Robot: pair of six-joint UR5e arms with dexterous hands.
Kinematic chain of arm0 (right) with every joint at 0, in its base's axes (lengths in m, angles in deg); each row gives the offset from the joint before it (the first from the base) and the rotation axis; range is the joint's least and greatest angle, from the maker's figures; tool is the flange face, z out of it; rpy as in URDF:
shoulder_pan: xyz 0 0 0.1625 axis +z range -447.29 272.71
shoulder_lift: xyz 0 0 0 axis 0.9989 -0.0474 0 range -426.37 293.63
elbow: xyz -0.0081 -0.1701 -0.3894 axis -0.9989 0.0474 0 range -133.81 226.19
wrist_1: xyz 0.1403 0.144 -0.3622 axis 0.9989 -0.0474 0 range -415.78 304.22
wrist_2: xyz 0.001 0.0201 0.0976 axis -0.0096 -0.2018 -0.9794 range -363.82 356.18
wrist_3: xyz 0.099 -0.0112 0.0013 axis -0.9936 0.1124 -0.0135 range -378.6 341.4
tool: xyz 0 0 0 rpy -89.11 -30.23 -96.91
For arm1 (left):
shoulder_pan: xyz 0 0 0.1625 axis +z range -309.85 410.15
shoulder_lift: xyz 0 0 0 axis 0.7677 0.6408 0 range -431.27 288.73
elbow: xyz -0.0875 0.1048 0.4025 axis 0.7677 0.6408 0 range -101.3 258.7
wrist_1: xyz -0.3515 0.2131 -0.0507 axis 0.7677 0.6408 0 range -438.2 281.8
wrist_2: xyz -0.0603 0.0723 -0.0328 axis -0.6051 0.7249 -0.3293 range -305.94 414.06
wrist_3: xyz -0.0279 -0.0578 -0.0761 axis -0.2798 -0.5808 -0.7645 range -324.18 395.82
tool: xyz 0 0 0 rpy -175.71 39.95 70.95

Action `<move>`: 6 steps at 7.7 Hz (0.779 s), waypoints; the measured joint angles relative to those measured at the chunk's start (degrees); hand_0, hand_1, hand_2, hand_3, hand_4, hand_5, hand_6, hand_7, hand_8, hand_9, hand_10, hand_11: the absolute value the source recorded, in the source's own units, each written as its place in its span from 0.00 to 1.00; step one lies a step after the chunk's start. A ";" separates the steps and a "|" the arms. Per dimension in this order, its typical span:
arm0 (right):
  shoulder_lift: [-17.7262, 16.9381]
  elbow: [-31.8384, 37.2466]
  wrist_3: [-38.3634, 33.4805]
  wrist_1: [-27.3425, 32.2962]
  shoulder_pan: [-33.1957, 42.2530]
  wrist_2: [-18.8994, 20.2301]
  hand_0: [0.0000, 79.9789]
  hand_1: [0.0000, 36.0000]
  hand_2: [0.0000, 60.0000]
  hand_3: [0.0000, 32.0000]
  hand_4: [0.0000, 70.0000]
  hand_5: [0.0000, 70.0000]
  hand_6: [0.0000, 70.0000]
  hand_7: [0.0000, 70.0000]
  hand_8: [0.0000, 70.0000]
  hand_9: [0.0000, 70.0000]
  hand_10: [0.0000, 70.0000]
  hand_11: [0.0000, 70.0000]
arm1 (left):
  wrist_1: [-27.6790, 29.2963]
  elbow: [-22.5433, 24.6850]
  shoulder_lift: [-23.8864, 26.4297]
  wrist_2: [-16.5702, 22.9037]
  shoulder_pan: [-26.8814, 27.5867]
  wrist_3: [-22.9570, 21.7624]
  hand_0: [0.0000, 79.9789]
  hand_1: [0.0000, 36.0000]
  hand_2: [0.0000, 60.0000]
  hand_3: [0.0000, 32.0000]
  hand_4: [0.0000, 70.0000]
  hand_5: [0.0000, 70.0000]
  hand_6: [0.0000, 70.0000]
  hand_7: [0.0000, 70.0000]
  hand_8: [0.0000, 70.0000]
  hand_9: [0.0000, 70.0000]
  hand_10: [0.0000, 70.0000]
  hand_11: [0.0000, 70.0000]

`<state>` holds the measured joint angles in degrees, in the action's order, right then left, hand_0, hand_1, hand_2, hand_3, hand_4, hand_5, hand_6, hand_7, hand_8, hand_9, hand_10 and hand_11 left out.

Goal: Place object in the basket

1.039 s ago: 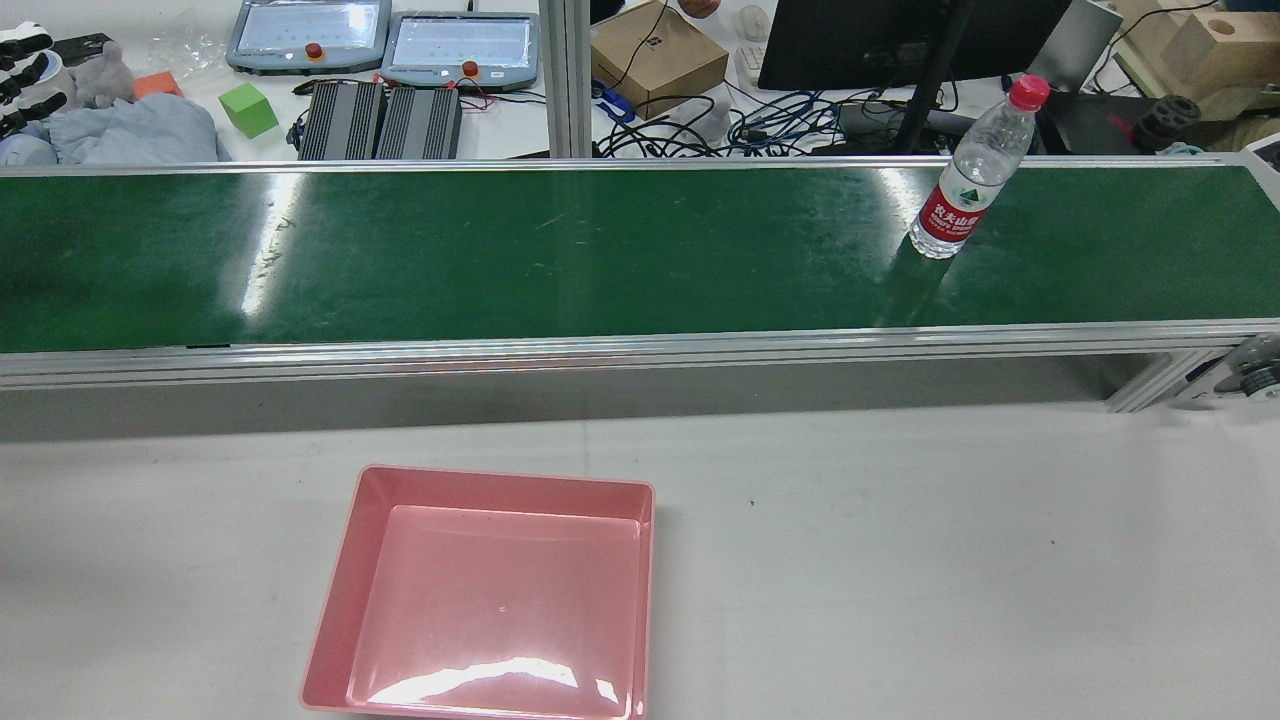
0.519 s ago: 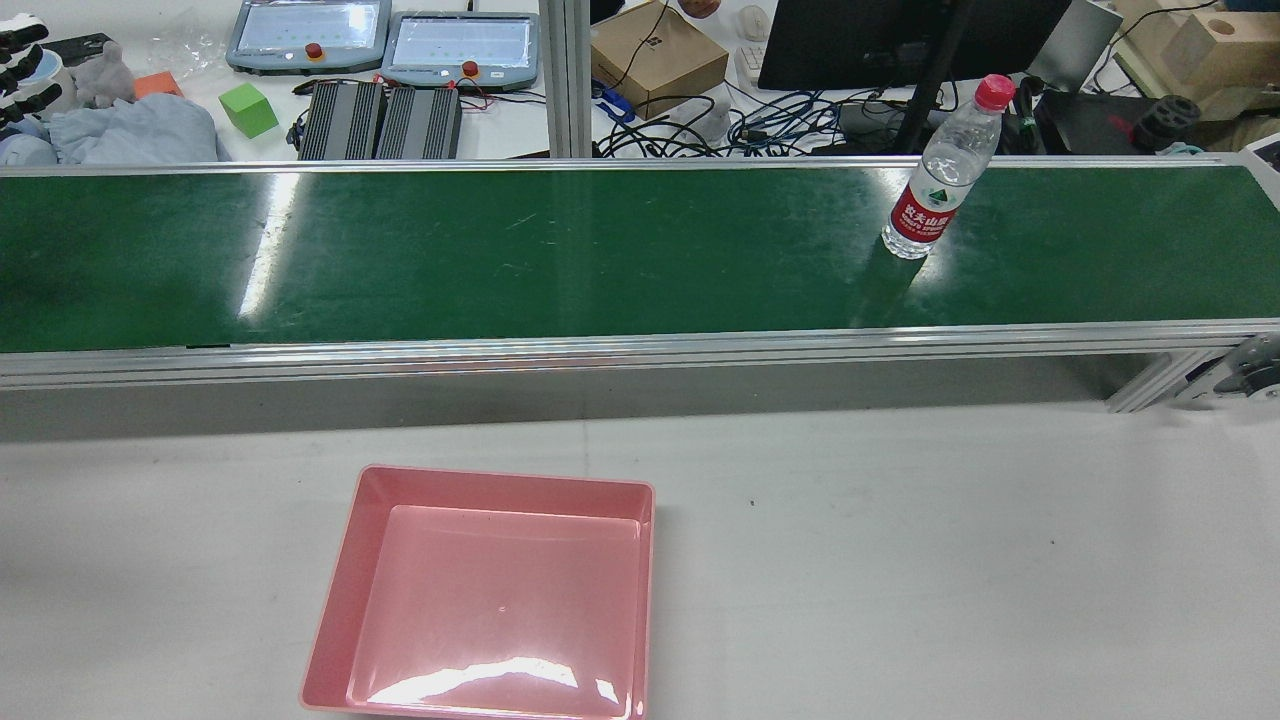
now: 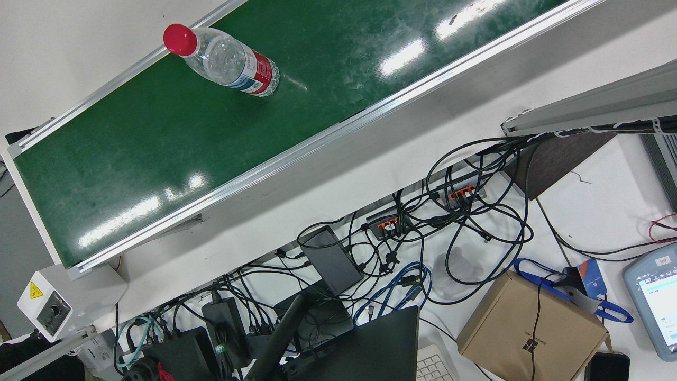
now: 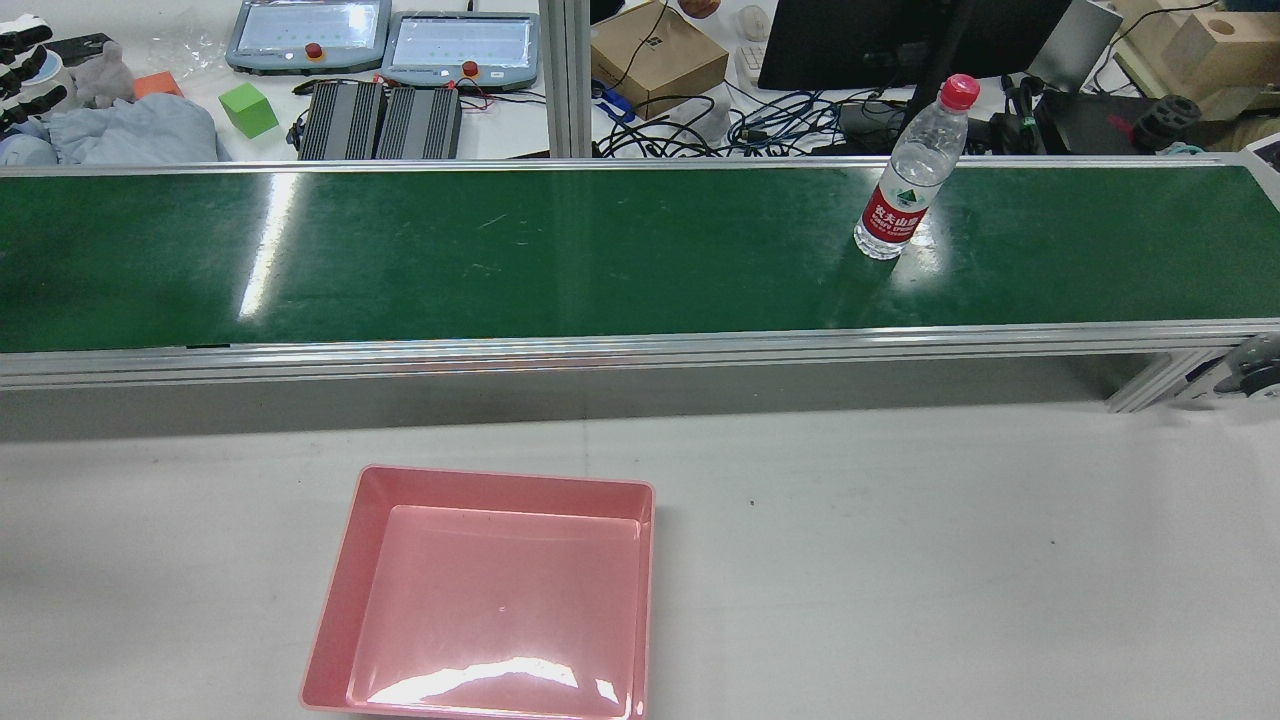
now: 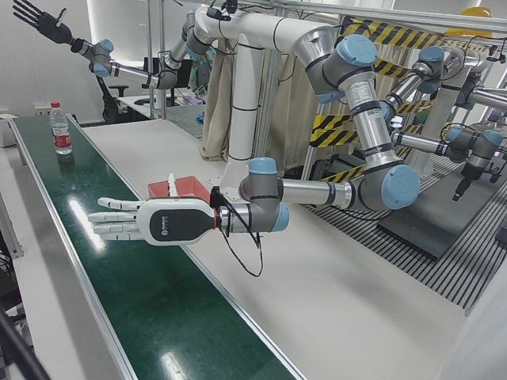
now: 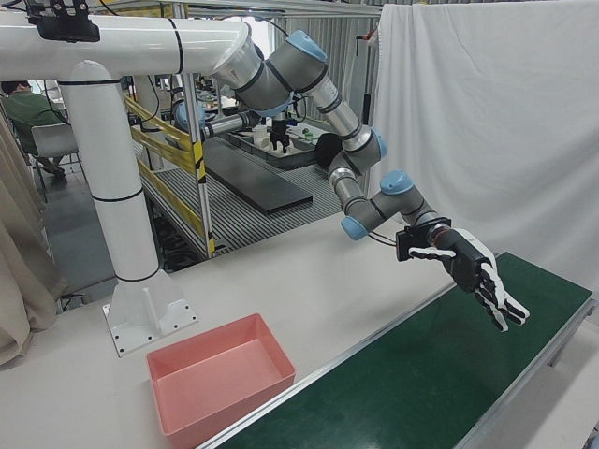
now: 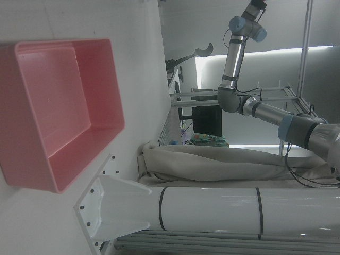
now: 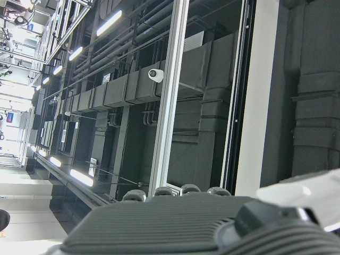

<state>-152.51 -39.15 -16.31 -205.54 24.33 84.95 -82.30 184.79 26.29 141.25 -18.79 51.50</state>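
Over belt [image 5: 127, 285], left robot hand [image 5: 150, 222] splayed, empty; prob. not touching.

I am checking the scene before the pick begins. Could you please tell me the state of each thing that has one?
water bottle: upright on the belt, red cap on, untouched
pink basket: empty, on the white table
conveyor belt: carries only the bottle
left robot hand: open, flat above the belt, holding nothing
right robot hand: open, raised high, fingers spread
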 measured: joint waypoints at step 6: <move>0.00 0.00 0.00 0.00 0.00 0.00 0.00 0.00 0.00 0.00 0.00 0.00 0.00 0.00 0.00 0.00 0.00 0.00 | -0.30 -0.05 -0.01 -0.03 0.09 0.07 0.62 0.25 0.00 0.00 0.19 0.22 0.04 0.03 0.04 0.03 0.09 0.14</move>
<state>-152.51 -39.15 -16.31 -205.54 24.33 84.95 -82.60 184.74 26.28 141.21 -18.70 51.58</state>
